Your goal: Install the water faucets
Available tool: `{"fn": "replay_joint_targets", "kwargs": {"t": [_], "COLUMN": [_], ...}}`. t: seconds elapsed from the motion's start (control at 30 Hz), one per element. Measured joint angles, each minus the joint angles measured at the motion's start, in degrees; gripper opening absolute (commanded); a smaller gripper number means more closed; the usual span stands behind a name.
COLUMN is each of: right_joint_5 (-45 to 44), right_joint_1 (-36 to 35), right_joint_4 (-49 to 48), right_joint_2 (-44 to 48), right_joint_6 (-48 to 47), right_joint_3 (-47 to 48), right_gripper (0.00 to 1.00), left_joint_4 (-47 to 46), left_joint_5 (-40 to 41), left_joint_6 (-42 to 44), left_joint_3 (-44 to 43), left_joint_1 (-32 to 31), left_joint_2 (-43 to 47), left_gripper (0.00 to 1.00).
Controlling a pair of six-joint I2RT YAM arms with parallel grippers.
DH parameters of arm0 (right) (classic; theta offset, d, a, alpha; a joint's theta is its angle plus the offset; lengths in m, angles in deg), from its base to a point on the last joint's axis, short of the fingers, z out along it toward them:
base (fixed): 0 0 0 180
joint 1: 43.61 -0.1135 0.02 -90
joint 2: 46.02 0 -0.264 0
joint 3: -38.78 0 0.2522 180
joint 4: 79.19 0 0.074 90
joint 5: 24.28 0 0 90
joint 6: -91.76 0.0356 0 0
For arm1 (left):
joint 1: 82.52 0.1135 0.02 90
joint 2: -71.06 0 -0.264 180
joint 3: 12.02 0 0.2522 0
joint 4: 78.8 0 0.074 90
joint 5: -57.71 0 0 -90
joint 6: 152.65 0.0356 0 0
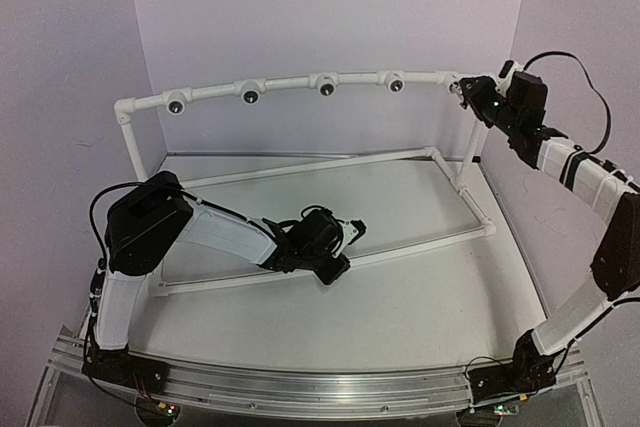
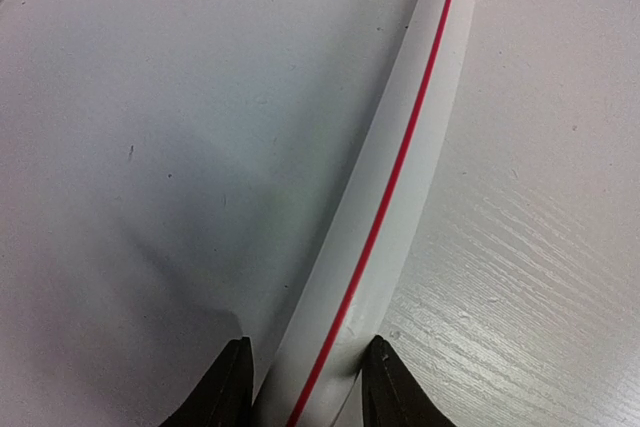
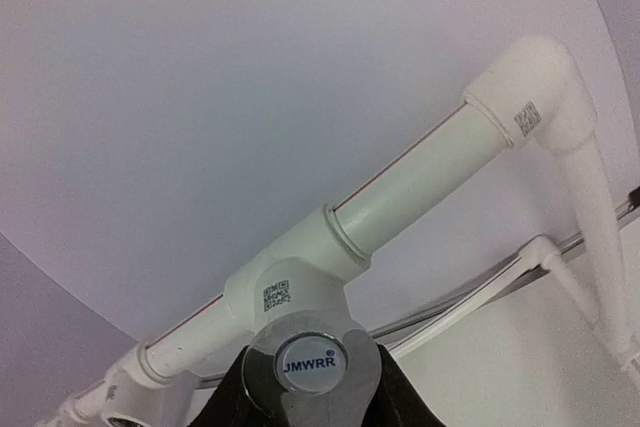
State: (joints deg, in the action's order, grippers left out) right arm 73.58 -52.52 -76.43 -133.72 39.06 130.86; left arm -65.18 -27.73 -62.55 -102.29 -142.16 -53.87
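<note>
A shiny silver water faucet point(image 3: 311, 365) with a round "JMWRR" cap sits between my right gripper's point(image 3: 311, 392) fingers, its far end against a white tee fitting point(image 3: 290, 282) on the top rail. In the top view my right gripper point(image 1: 468, 94) is at the rail's right end; the faucet is too small to make out there. My left gripper point(image 1: 343, 237) is low on the table, with a finger on each side of the diagonal white pipe point(image 2: 400, 177) with a red line, closed against it point(image 2: 305, 379).
The white pipe frame's top rail point(image 1: 290, 84) carries several round fittings with dark holes point(image 1: 250, 95). An elbow point(image 3: 545, 87) and a post stand right of the tee. Low frame pipes point(image 1: 470, 197) lie on the white table. Walls stand close behind and at both sides.
</note>
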Motion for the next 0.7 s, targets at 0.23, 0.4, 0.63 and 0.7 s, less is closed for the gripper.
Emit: {"fn": "replay_joint_targets", "kwargs": {"t": [0.23,0.4,0.63,0.7], "right_joint_5": [12.76,18.53,22.69,22.45], "right_joint_1": [5.35,7.06,7.87,8.02], "right_joint_4": [-9.57,-24.46,-34.14,-32.39], "right_joint_2": [-0.24,-3.32,-10.54,-10.16], "right_joint_6": [31.04,55.28,65.77,62.88], "right_joint_3": [-5.92,-11.37,-12.44,-13.03], "right_gripper": [0.0,0.34,0.98,0.98], "left_joint_4": [-0.02,-0.02,0.0,0.0], "left_joint_5": [-0.39,-0.46,-0.55,-0.55], "left_joint_6": [-0.02,-0.02,-0.15,-0.17], "left_joint_3": [0.0,-0.02,-0.15,-0.15], "left_joint_1": [-0.02,-0.07,-0.09,-0.09], "left_joint_2": [-0.02,-0.02,-0.04,-0.04], "left_gripper": [0.0,0.0,0.0,0.0]}}
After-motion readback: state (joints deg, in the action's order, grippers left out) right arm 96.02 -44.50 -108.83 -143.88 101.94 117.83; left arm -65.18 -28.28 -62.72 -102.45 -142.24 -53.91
